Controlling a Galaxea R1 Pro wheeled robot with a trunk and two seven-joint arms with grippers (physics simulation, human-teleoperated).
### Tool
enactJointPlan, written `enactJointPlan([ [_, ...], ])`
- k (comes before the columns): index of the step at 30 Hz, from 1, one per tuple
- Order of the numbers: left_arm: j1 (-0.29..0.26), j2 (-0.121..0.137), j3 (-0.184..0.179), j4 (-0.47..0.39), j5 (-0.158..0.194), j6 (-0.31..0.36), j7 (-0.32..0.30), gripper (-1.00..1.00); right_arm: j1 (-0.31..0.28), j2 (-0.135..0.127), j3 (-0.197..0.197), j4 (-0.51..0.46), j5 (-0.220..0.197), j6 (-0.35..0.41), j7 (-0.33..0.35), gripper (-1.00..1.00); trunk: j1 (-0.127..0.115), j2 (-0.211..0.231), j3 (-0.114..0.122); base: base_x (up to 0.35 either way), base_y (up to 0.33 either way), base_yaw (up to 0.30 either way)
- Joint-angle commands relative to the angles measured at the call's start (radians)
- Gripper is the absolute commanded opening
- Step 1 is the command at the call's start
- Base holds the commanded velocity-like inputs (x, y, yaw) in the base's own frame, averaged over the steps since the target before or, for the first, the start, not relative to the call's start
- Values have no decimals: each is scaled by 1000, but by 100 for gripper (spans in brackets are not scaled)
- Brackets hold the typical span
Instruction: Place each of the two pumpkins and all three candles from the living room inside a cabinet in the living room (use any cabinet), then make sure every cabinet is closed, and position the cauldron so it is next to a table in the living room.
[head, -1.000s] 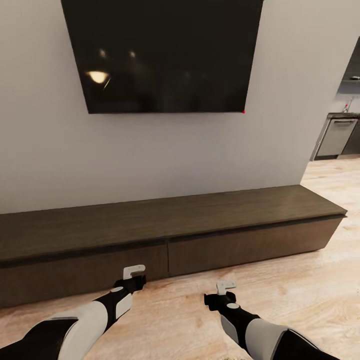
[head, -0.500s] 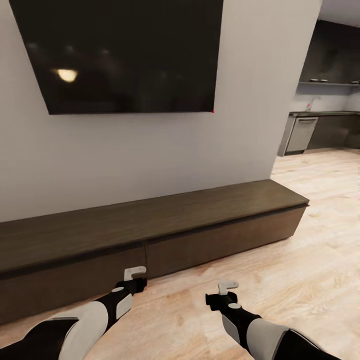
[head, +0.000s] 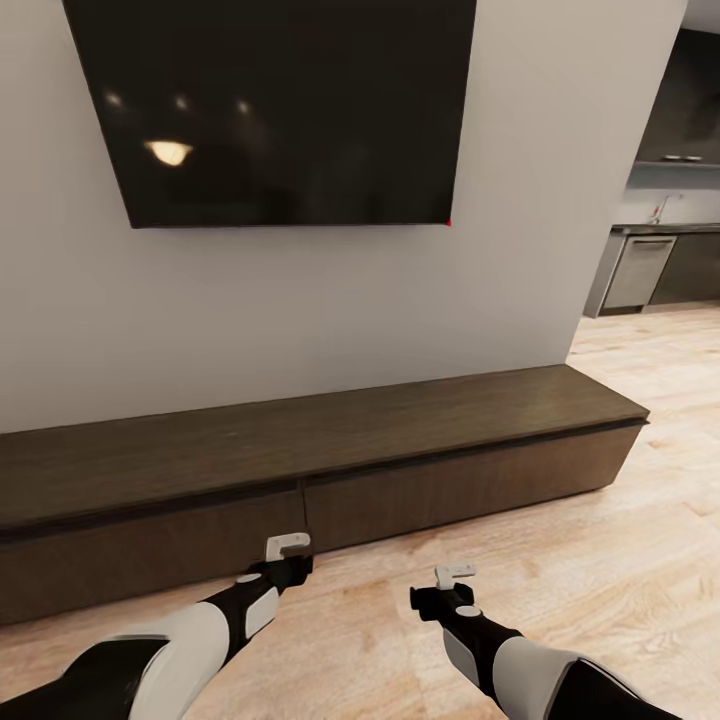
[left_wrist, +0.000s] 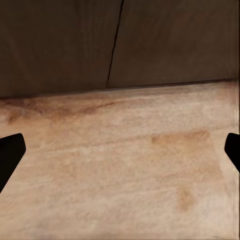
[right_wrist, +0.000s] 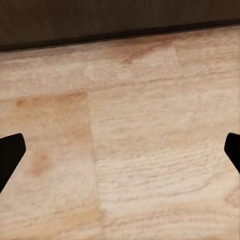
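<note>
While the robot is facing the wall, the cabinet (head: 330, 450) is stretching across the head view from 9 o'clock to 3 o'clock, its two flat front panels shut and meeting at a thin seam (left_wrist: 115, 42). Above it a black screen (head: 280, 100) is hanging at 12 o'clock, reflecting ceiling lights and bearing no readable writing. Both arms are reaching low over the wooden floor (head: 600, 580): the left claw (head: 288, 545) is hovering just beside the cabinet's base, the right claw (head: 455, 573) at 5 o'clock, each spread wide and gripping nothing. Kitchen units (head: 650, 270) are showing at 2 o'clock.
</note>
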Motion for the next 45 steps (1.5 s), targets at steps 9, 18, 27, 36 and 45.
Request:
enactJointPlan([
  [9,-3,-18,6,-56,8,65,-51,100,-1,0,4,2,-11,-1,0,100,0,0,-1,0,0,3],
  [18,-2,-21,7,-344,10,324,-137,100,-1,-1,3,2,-13,-1,2,100,0,0,-1,0,0,0],
  [27,16,-24,4,-691,13,592,-141,100,-1,-1,3,2,-14,-4,3,100,0,0,-1,0,0,0],
  [36,68,-31,-8,-1159,100,916,-192,100,-1,-1,2,2,-18,-4,4,100,0,0,-1,0,0,0],
  [45,72,-25,-25,-1509,381,1136,-208,100,-1,1,3,-19,-99,-2,5,100,0,0,-1,0,0,0],
])
